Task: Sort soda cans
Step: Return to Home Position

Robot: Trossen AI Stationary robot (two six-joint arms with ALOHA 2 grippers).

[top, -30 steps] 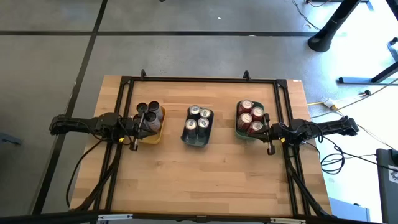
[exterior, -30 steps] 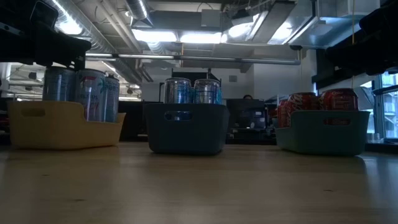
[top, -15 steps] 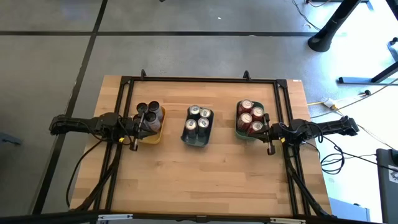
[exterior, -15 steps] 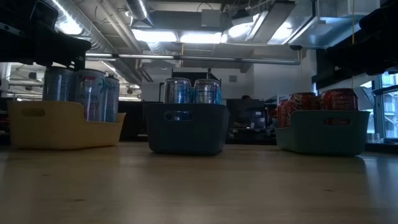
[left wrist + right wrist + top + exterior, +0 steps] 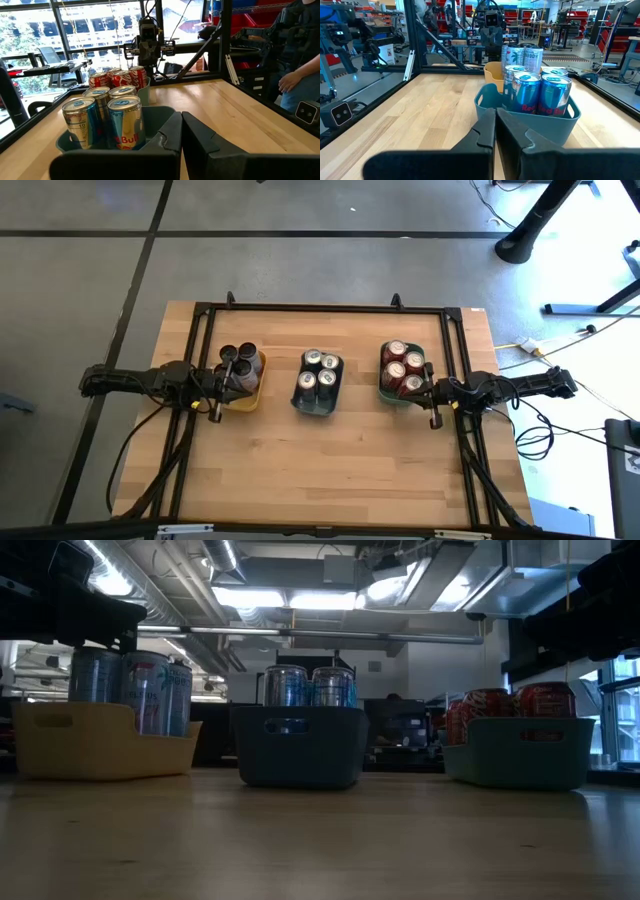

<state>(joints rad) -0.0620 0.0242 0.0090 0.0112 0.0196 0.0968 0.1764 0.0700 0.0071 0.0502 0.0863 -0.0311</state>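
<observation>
- Broadly, the wooden table (image 5: 330, 470) carries three trays in a row, and no can stands loose on its bare boards, so the sorting looks finished or all but finished.
- Next, the yellow tray (image 5: 252, 394) on the left holds the pale cans (image 5: 236, 359), about four as far as I can count.
- Then the grey-blue tray (image 5: 318, 408) in the middle holds four silver cans (image 5: 318, 371), upright and packed close.
- Likewise the teal tray (image 5: 384, 391) on the right holds four red cans (image 5: 403, 368).
- Lastly, the left gripper (image 5: 236, 377) sits over the yellow tray and the right gripper (image 5: 428, 393) at the teal tray's outer edge, each with fingers pressed together and holding nothing; I judge that nothing remains to be done.
</observation>
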